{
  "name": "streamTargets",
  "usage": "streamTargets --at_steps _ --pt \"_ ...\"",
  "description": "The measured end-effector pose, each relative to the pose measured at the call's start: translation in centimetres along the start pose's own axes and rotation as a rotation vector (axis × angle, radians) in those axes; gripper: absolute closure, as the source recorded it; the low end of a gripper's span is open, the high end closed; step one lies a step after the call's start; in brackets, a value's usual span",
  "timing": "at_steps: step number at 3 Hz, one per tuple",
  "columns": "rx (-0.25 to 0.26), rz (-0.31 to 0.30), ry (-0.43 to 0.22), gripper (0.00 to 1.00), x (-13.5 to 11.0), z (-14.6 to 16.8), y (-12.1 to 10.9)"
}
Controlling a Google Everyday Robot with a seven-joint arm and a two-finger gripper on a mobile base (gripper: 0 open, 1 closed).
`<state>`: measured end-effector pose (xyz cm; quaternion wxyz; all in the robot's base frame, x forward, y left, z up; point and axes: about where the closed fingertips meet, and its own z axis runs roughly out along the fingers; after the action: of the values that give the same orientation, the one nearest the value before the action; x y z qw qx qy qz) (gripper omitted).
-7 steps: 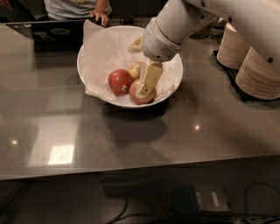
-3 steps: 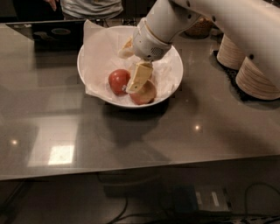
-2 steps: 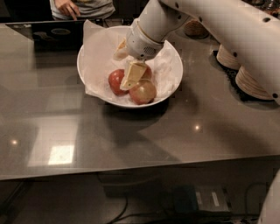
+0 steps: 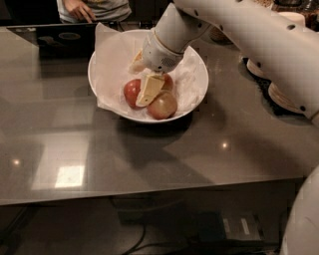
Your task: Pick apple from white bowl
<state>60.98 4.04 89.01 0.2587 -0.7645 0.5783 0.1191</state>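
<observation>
The white bowl (image 4: 197, 69), lined with crinkled white paper, stands at the back middle of the grey table. Three apples lie in it. The deep red apple (image 4: 130, 92) is at the left, a paler blushed apple (image 4: 162, 106) is at the front, and a third (image 4: 169, 81) is mostly hidden behind the gripper. My gripper (image 4: 148, 91) reaches down into the bowl from the upper right. Its cream tip sits right beside the red apple, between it and the front apple. The white wrist hides the middle of the bowl.
Stacks of beige paper plates (image 4: 282, 95) stand to the right of the bowl, partly behind my arm. A person (image 4: 92, 9) stands at the table's far edge. A dark flat object (image 4: 64, 38) lies at the back left. The table's front edge runs below.
My arm has swung left across the bowl. The gripper has moved from the right-hand apples to just beside the red apple. The apples have not visibly moved.
</observation>
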Motion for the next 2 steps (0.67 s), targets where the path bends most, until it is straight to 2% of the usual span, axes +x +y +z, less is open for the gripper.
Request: streamTargets --at_steps 2 --pt "-0.053 0.033 0.015 0.33 1.2 2.7 0.0"
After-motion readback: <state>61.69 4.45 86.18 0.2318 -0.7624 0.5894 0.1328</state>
